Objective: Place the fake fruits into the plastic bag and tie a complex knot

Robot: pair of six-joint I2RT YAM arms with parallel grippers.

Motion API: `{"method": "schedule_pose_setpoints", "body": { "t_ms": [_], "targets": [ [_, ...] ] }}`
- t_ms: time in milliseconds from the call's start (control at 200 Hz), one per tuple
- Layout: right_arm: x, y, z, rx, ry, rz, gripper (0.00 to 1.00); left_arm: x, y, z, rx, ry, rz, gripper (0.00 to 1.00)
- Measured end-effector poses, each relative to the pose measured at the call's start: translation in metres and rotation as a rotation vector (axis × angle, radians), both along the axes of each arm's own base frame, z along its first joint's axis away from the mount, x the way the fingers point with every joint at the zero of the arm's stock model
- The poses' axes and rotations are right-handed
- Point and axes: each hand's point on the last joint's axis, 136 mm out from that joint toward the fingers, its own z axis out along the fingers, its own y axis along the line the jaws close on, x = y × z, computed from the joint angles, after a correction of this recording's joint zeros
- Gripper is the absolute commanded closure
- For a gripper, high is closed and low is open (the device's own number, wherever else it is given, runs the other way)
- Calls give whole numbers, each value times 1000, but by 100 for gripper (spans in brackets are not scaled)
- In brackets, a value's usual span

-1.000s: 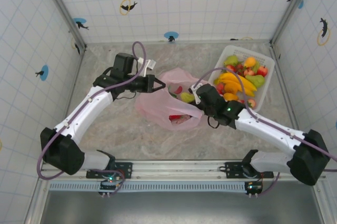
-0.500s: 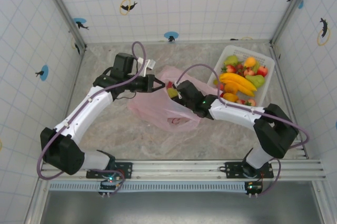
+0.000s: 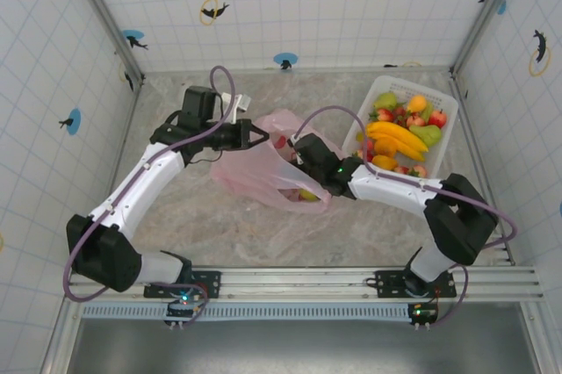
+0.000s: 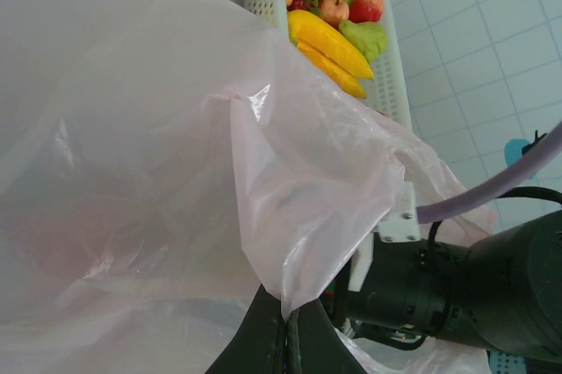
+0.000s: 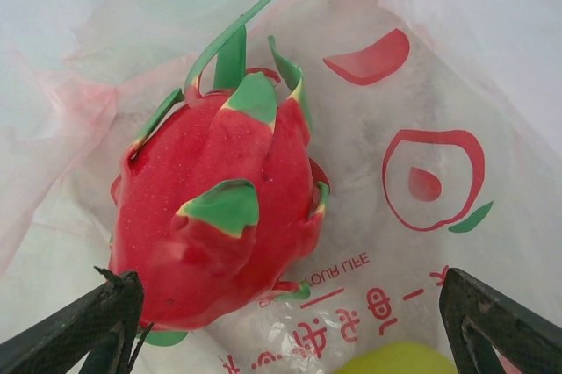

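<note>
Right hand: over the last second you swung it from the basket side into the mouth of the plastic bag, and its fingers now stand spread wide with nothing between them. The yellow-green fruit that rode at the fingertips a second ago lies loose on the bag floor just below them. It sits beside a red dragon fruit (neither touched by the fingers, as far as the wrist view shows). Read this as the drop done, one more piece delivered. Left hand: pressed together on a fold of the bag's rim, holding the mouth up and open. It has shifted slightly to the left and tugged the bag along. The bag lies on the tabletop between the two arms. Outward: the white basket at far right holds many fake fruits yet, so filling is well short of finished and no knot is started. Your next move is likely back to the basket; mind the thin film catching the fingers.
</note>
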Motion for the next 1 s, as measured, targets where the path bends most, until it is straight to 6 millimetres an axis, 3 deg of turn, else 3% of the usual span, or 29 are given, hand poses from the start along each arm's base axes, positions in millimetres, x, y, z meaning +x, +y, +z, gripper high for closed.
{"method": "schedule_pose_setpoints", "body": {
  "t_ms": [185, 375, 495, 681, 1001],
  "targets": [
    [-3, -6, 32, 49, -40, -11, 16, 1, 4, 1, -6, -3, 14, 100],
    [-9, -12, 56, 86, -49, -25, 40, 1, 3, 2, -11, -9, 11, 100],
    [-13, -17, 71, 109, -57, -29, 49, 1, 3, 3, -11, -11, 11, 100],
    [-14, -19, 100, 158, -88, -32, 50, 1, 3, 2, -11, -8, 11, 100],
    [-2, -14, 177, 229, -209, -39, 51, -1, 4, -6, -7, 7, 8, 100]
  ]
}}
